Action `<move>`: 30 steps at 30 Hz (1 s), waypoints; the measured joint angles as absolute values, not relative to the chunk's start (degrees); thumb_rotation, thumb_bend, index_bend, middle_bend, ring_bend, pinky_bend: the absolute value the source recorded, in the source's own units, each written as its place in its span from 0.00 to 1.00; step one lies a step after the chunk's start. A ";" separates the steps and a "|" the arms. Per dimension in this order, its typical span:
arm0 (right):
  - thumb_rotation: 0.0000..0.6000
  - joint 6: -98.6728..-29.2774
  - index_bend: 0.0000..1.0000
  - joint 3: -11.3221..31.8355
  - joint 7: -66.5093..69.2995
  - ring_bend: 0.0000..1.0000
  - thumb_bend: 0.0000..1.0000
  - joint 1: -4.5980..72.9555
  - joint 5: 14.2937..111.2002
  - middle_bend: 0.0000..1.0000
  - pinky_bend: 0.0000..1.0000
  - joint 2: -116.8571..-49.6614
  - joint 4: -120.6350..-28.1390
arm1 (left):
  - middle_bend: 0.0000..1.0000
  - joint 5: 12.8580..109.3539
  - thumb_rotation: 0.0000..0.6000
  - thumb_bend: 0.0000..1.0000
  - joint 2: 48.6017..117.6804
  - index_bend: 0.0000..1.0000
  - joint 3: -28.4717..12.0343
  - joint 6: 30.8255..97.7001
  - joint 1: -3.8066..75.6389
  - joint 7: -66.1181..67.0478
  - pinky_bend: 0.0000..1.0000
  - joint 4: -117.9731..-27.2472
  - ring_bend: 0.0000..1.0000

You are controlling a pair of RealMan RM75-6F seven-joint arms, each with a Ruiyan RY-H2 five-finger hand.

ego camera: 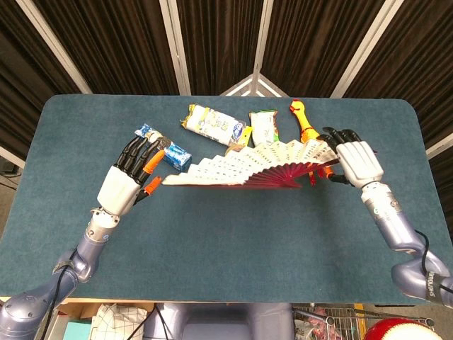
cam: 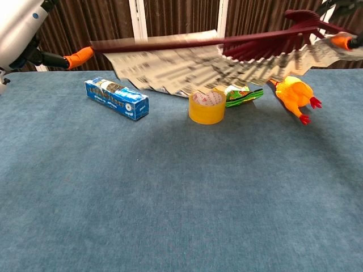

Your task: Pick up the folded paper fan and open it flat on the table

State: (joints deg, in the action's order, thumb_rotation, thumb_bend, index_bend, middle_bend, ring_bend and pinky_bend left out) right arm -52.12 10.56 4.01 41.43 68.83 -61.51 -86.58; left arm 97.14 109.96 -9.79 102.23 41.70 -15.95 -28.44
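Dark curtains with pale slanted struts are seen behind the blue worktop (ego camera: 212, 234), whose whole near half is left bare from edge to edge, with wide room also at the far left corner and along the right edge. At the left, the left hand (ego camera: 126, 178) is raised above the worktop with its fingers (ego camera: 141, 152) spread and only loosely bent; the left end of the paper fan (ego camera: 248, 164) lies just beside its orange fingertips, but whether that end is pinched cannot be told from either view. A blue box (ego camera: 164, 147) is lying flat just behind that hand. The paper fan is spread wide and carried in the air between the two hands, its dark red ribs toward the near side and its printed leaf toward the far side. Beneath it, in the chest view, a yellow tape roll (cam: 207, 106) stands on the worktop beside a green packet (cam: 241, 94). Further back two snack packets (ego camera: 212, 125) are lying. At the right a rubber chicken (cam: 294, 94) is lying, partly covered from above by the fan. The right hand (ego camera: 357, 164) is closed on the right end of the fan, its dark fingers (ego camera: 340, 136) curled over the rib
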 measured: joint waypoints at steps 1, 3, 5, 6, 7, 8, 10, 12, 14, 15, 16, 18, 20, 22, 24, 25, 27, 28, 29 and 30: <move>1.00 -50.97 0.00 10.23 3.22 0.15 0.51 41.62 68.75 0.09 0.10 -60.70 -86.98 | 0.00 97.12 1.00 0.43 109.66 0.00 -9.73 102.43 41.67 -16.83 0.09 -29.06 0.00; 1.00 -49.31 0.00 9.51 0.92 0.15 0.51 42.07 68.50 0.09 0.10 -59.37 -87.84 | 0.00 96.84 1.00 0.43 108.87 0.00 -9.87 103.01 41.61 -18.59 0.09 -31.14 0.00; 1.00 -48.02 0.00 8.90 -1.63 0.15 0.51 42.52 68.02 0.09 0.10 -58.41 -88.78 | 0.00 96.55 1.00 0.43 108.35 0.00 -10.08 103.28 41.58 -19.33 0.09 -32.61 0.00; 1.00 -47.49 0.00 8.68 -2.65 0.15 0.51 42.71 67.68 0.09 0.10 -58.00 -89.27 | 0.00 96.30 1.00 0.43 107.85 0.00 -10.28 103.53 41.54 -19.73 0.09 -33.81 0.00; 1.00 -46.97 0.00 8.49 -3.54 0.15 0.51 42.89 67.27 0.09 0.10 -57.59 -89.83 | 0.00 96.15 1.00 0.43 107.44 0.00 -10.42 103.71 41.51 -19.88 0.09 -34.68 0.00; 1.00 -46.37 0.00 8.29 -4.47 0.15 0.51 43.09 66.68 0.08 0.10 -57.11 -90.61 | 0.00 96.02 1.00 0.43 107.02 0.00 -10.52 103.86 41.46 -19.92 0.09 -35.51 0.00; 1.00 -45.92 0.00 8.10 -5.54 0.15 0.51 43.29 65.94 0.08 0.10 -56.56 -91.54 | 0.00 95.81 1.00 0.43 106.07 0.00 -10.66 104.13 41.31 -19.75 0.09 -37.25 0.00; 1.00 -45.76 0.00 7.94 -6.50 0.15 0.51 43.38 65.59 0.07 0.10 -56.17 -92.23 | 0.00 95.65 1.00 0.43 105.21 0.00 -10.67 104.22 41.08 -19.33 0.09 -38.84 0.00; 1.00 -45.98 0.00 7.89 -7.01 0.16 0.51 43.31 65.47 0.06 0.10 -55.99 -92.75 | 0.00 95.52 1.00 0.43 104.51 0.00 -10.62 104.19 40.82 -18.96 0.09 -40.19 0.00; 1.00 -46.25 0.00 7.93 -6.98 0.16 0.51 43.21 65.53 0.05 0.10 -56.00 -92.86 | 0.00 95.43 1.00 0.43 104.04 0.00 -10.55 104.11 40.61 -18.69 0.08 -41.11 0.00; 1.00 -46.64 0.00 8.00 -6.83 0.16 0.51 43.07 65.65 0.05 0.10 -56.05 -92.95 | 0.00 95.38 1.00 0.43 103.66 0.00 -10.48 104.05 40.43 -18.43 0.08 -41.80 0.00; 1.00 -47.78 0.00 8.22 -6.05 0.16 0.51 42.57 66.12 0.04 0.10 -56.18 -93.06 | 0.00 95.24 1.00 0.43 102.78 0.00 -10.24 103.87 39.89 -17.69 0.07 -43.39 0.00; 1.00 -48.81 0.00 8.36 -5.11 0.16 0.50 41.88 66.79 0.03 0.10 -56.22 -93.05 | 0.00 95.11 1.00 0.42 102.01 0.00 -9.97 103.72 39.29 -17.07 0.06 -44.80 0.00; 1.00 -49.22 0.00 8.40 -4.31 0.16 0.46 41.38 67.22 0.03 0.10 -56.15 -93.11 | 0.00 94.93 1.00 0.42 101.03 0.01 -9.55 103.50 38.44 -16.47 0.04 -46.61 0.00; 1.00 -49.25 0.00 8.37 -3.54 0.16 0.44 40.95 67.53 0.03 0.10 -55.85 -93.48 | 0.00 94.59 1.00 0.42 99.96 0.06 -9.04 103.13 37.38 -15.94 0.03 -48.88 0.00; 1.00 -49.19 0.00 8.30 -3.40 0.16 0.43 40.79 67.59 0.03 0.10 -55.62 -93.70 | 0.00 94.38 1.00 0.42 99.45 0.07 -8.81 102.95 36.84 -15.66 0.03 -50.09 0.00; 1.00 -48.80 0.00 8.00 -3.46 0.16 0.41 40.54 67.57 0.03 0.10 -55.10 -94.25 | 0.00 93.68 1.00 0.42 98.07 0.10 -8.15 102.45 35.31 -14.60 0.01 -53.59 0.00; 1.00 -48.72 0.00 7.87 -3.65 0.16 0.40 40.45 67.56 0.03 0.10 -54.97 -94.38 | 0.00 93.37 1.00 0.42 97.34 0.11 -7.78 102.21 34.56 -13.94 0.00 -55.40 0.00; 1.00 -48.67 0.00 7.67 -4.09 0.16 0.40 40.33 67.50 0.03 0.10 -54.86 -94.46 | 0.00 93.06 1.00 0.42 96.54 0.11 -7.36 102.04 33.74 -13.23 0.00 -57.39 0.00; 1.00 -48.69 0.00 7.53 -4.52 0.16 0.40 40.22 67.43 0.03 0.10 -54.81 -94.50 | 0.00 92.62 1.00 0.42 95.38 0.11 -6.77 101.86 32.58 -12.25 0.00 -60.28 0.00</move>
